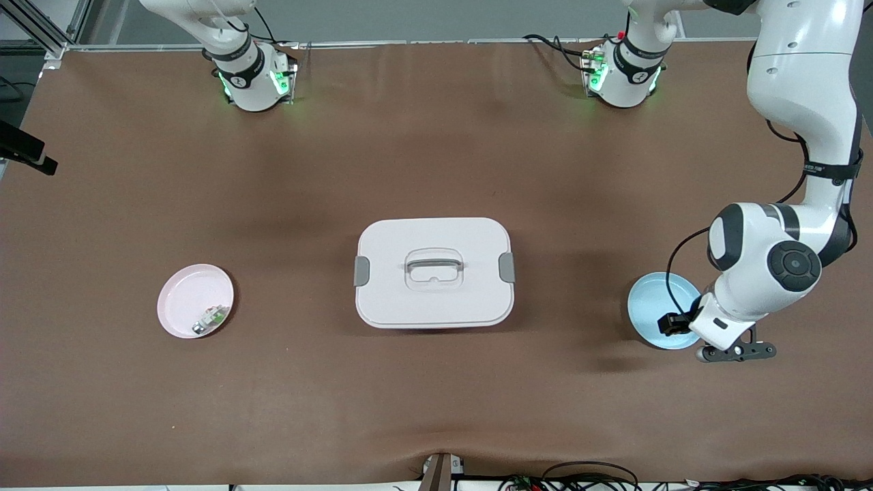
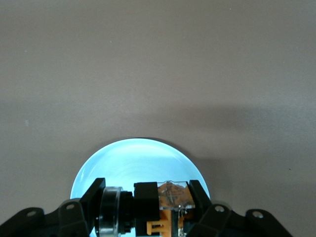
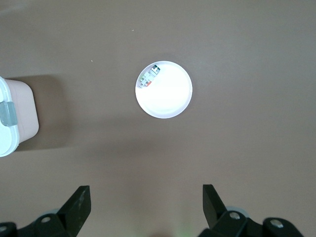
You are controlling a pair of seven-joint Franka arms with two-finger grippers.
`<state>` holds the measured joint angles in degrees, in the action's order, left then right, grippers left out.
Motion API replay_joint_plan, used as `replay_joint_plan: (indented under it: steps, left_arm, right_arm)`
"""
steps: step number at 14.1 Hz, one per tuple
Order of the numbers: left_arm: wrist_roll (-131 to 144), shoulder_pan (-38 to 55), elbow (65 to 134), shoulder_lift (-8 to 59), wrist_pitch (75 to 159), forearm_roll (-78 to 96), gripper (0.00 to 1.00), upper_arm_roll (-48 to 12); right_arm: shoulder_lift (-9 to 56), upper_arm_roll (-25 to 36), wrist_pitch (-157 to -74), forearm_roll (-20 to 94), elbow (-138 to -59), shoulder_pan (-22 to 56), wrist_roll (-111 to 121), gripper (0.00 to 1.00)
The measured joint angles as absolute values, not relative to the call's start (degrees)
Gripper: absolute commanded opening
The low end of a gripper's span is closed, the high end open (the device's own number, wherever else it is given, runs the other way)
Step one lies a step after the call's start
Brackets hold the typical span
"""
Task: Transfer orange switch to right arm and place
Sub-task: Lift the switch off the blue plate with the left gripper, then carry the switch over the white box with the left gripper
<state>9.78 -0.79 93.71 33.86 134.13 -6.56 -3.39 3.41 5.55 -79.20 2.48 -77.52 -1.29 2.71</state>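
The left tool (image 2: 148, 205) grips the orange switch (image 2: 165, 205) over the blue plate (image 2: 133, 160), apparently lifting it for handover; the right tool (image 3: 146, 205) waits spread wide, empty.

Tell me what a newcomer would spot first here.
The white lidded box in the middle of the table draws the eye first. Next comes the left gripper over the blue plate at the left arm's end, shut on the orange switch. The pink plate at the right arm's end holds a small green-white piece; the right gripper hangs open high above the table near that plate.
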Motion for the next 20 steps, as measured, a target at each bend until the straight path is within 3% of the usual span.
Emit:
replay_joint_plan:
  steps: [10,20]
  left_arm:
    - [49.26,0.6,95.05,29.56,134.09,-6.56,0.15,-4.19]
    - [74.13,1.14,93.01,21.85,126.14,0.31,0.15,-17.23]
  right_arm:
    - [3.41,5.42,-79.17,2.48,-77.52,-1.28,2.72,1.0]
    - [3.41,5.09,-79.17,2.48,-77.52,-0.55,2.72,1.0]
